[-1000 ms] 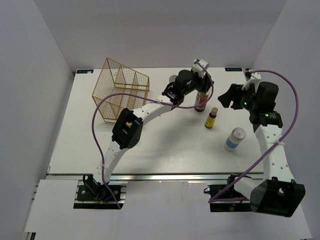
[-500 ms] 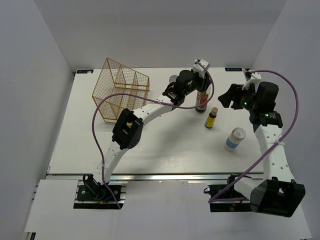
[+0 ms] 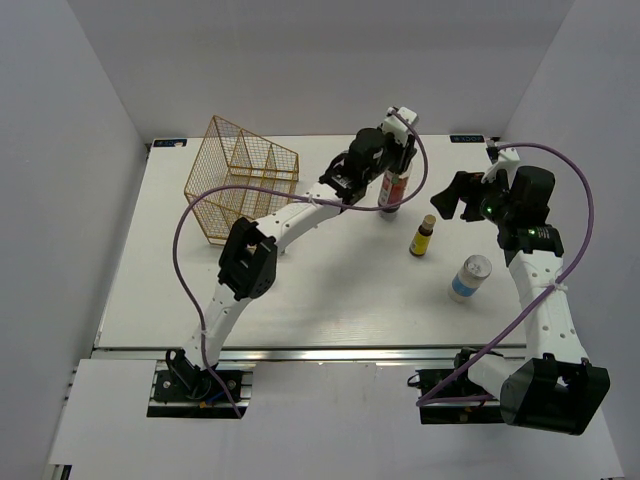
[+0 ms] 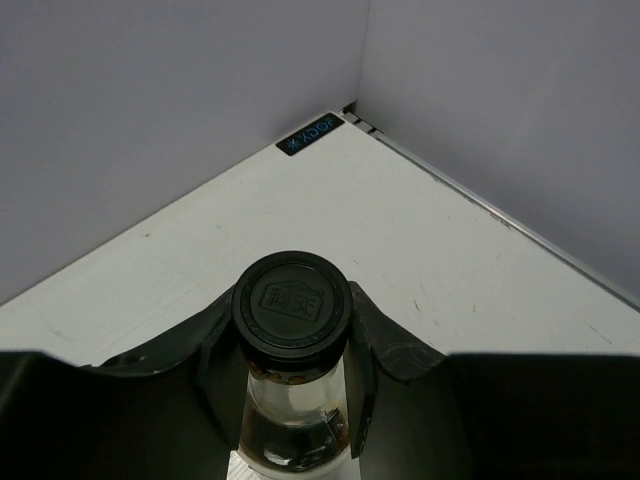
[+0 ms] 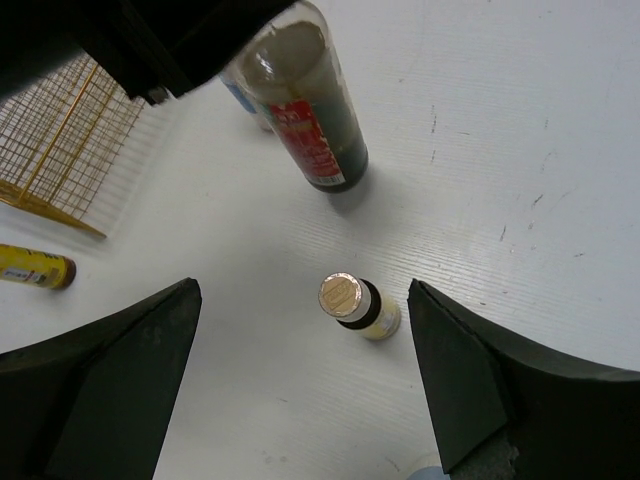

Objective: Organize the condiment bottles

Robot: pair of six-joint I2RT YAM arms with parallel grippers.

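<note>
My left gripper (image 3: 396,160) is shut on the neck of the tall dark-filled, red-labelled bottle (image 3: 392,192), just under its black cap (image 4: 291,305). Its base is off the table. It also shows tilted in the right wrist view (image 5: 310,110). My right gripper (image 3: 455,195) is open and empty, above a small upright yellow bottle (image 3: 423,236), which sits between its fingers (image 5: 355,305). A white blue-labelled jar (image 3: 469,278) stands nearer. A second yellow bottle (image 5: 35,268) stands by the rack. The other jar shows only as a blue sliver (image 5: 243,95).
The gold wire rack (image 3: 240,180) stands at the back left of the white table, and its edge shows in the right wrist view (image 5: 60,150). The back wall and right wall corner (image 4: 355,105) are close behind the left gripper.
My left gripper has lifted the tall bottle a little and moved it to the left. My right gripper has shifted slightly left. The small yellow bottle and the jar have stayed put.
</note>
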